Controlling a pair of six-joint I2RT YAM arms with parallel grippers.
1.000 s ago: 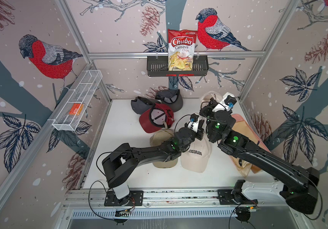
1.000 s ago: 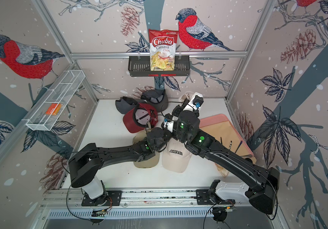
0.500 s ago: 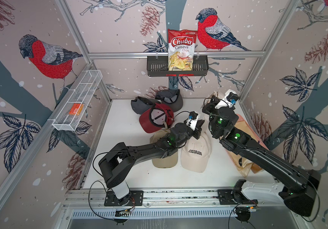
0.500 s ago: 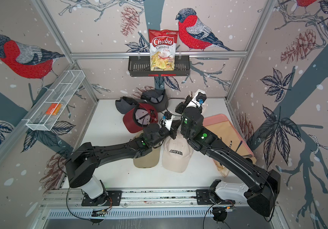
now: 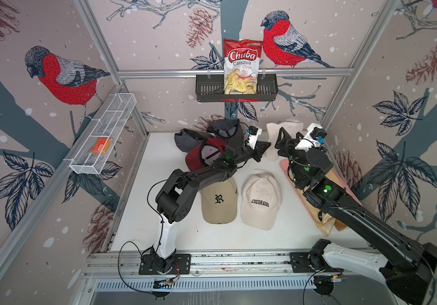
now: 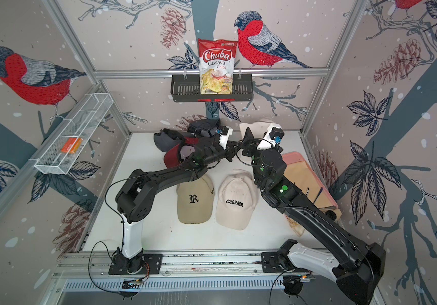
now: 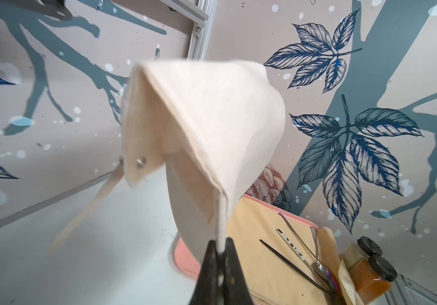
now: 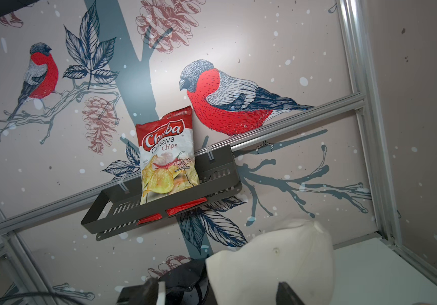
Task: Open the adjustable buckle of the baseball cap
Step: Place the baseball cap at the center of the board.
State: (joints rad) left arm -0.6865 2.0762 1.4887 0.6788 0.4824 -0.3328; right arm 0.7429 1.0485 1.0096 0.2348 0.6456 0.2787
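**op:** At the back right of the white table [image 5: 286, 237], close to the rear wall, is the cream cotton baseball cap [image 5: 288, 123]. It's held up by the left arm alone. I can't tell if the brim touches the surface.

**rev:** Grippers?

**op:** The left gripper [image 7: 220, 247] is pinched tight on a narrow fabric band at the cap's back edge, tips together on the cloth. The right gripper [image 8: 216, 290] has its jaws spread wide and grips nothing. The crown sits just beyond them.

**rev:** How will it handle?

**op:** My read is light and floppy. It's unstructured cotton, and the crown folds into a ridge in the left wrist view. Only the brim looks stiff. It's not fragile and not slick, but thin cloth could creep out of a two-finger pinch under a hard pull.

**rev:** Strap?

**op:** The loose strap tail [image 7: 88, 206] hangs free from the side with the small metal stud [image 7: 140, 161]. It's blurred, so I'd guess it's swinging. I can't make out the buckle itself, or whether the strap is clear of it.

**rev:** Where do you take hold?

**op:** I'd keep the left pinch on the band as the anchor. I'd put the right jaws on the strap close to the metal, not at the tip, since the tip just flaps. I'd avoid the crown because it bunches and gives no purchase. Then a short, steady pull along the strap's line, no yank.
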